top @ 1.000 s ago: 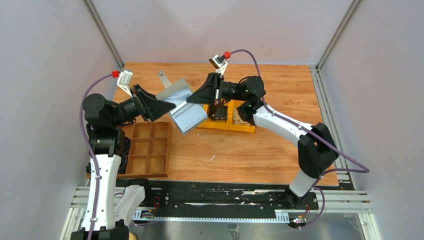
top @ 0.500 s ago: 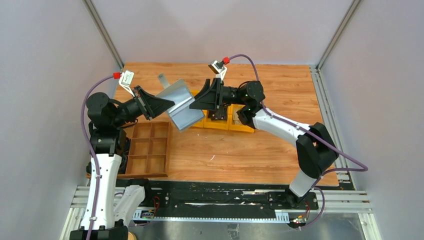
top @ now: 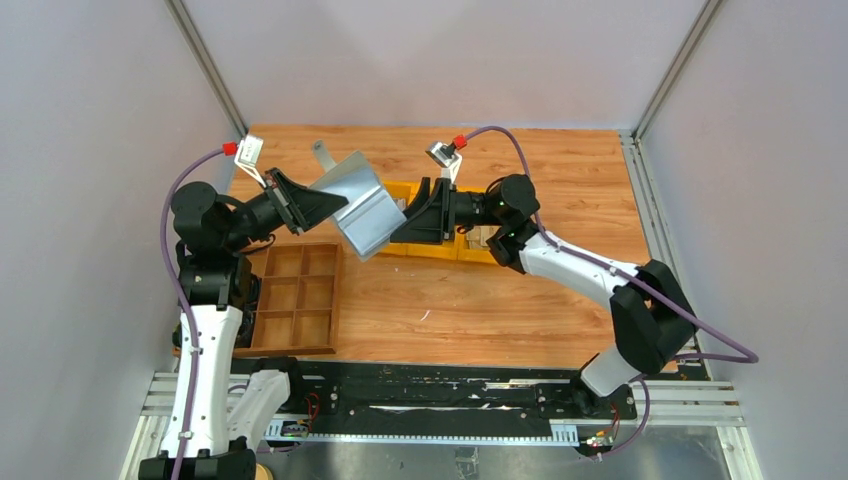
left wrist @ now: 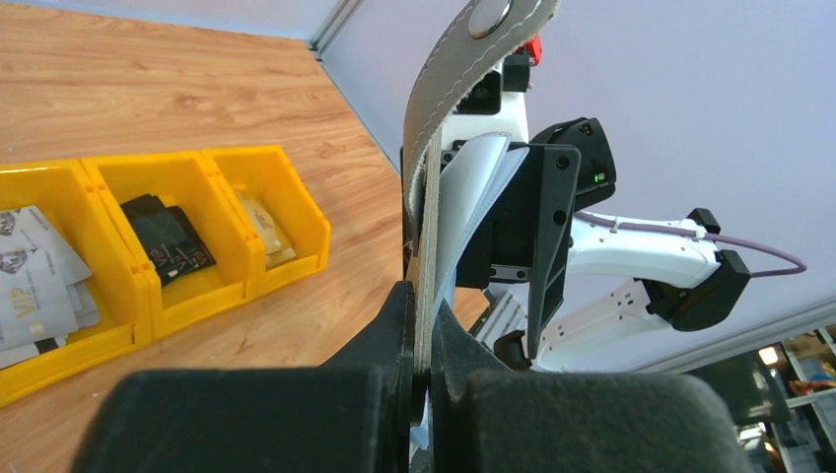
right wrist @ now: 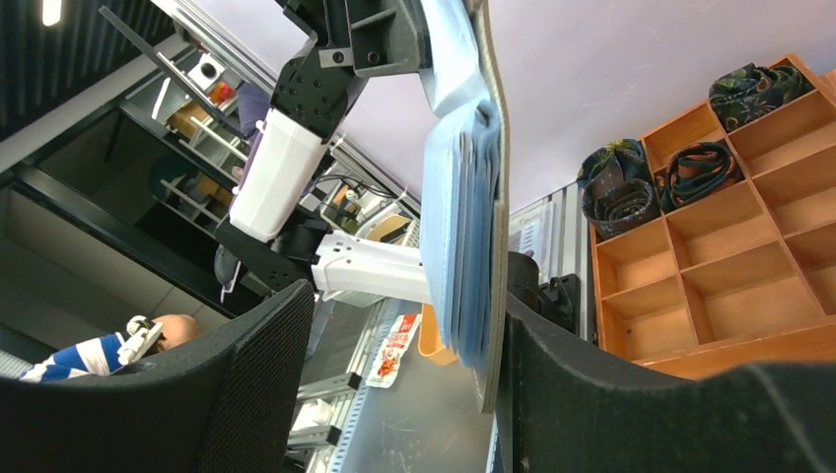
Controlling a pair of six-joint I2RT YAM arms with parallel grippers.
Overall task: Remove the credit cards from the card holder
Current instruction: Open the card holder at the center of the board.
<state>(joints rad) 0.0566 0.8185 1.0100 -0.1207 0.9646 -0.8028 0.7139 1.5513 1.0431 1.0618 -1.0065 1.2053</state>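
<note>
Left gripper [left wrist: 424, 305] was clamped shut on one edge of the card holder [top: 360, 200], holding it open in the air over the table [top: 570, 170], near the yellow bins [left wrist: 286, 177]; right gripper [right wrist: 406, 305] stood open, its fingers either side of the holder's free edge, gripping nothing; light grey credit cards [left wrist: 34, 286] lay in one bin and tan credit cards [left wrist: 258, 219] in another, so part of the job looked done; whether any card sat in the holder's pale pockets could not be told; if one did, another pull was left.
</note>
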